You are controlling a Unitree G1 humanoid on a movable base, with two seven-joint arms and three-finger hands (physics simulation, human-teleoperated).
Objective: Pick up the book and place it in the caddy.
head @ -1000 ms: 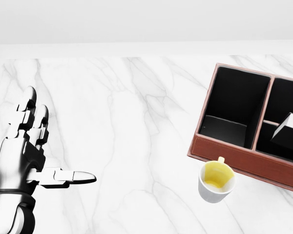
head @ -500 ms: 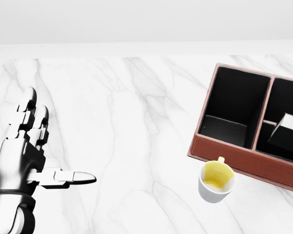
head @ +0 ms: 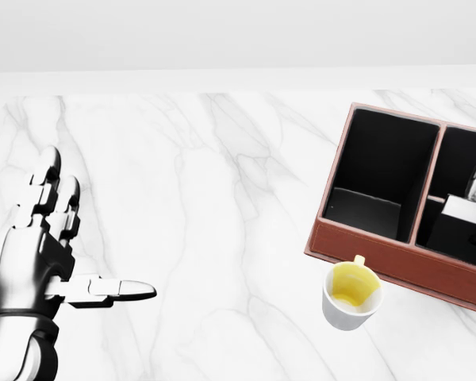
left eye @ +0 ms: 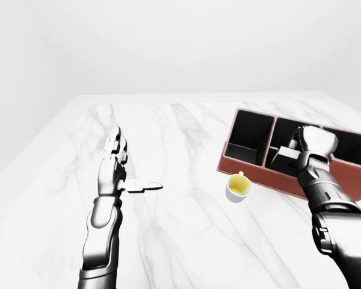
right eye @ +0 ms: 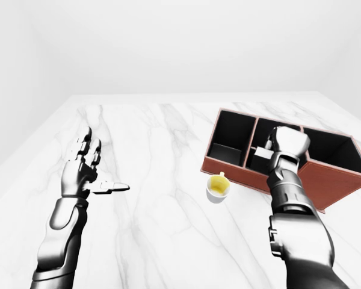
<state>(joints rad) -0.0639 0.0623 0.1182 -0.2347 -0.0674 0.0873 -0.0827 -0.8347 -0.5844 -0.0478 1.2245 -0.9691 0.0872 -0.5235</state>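
Right hand (right eye: 284, 144) over caddy (right eye: 325, 177) middle compartment, gripping book (head: 458, 222), which sits low inside. Left hand (head: 44, 246) open, fingers spread, above bare marble surface (head: 214, 198) with wide clear room. Cup (head: 351, 295) just beside caddy's near wall. Head view crops right hand; eye views show it.

Bright, even, sharp renders with faint shadows.
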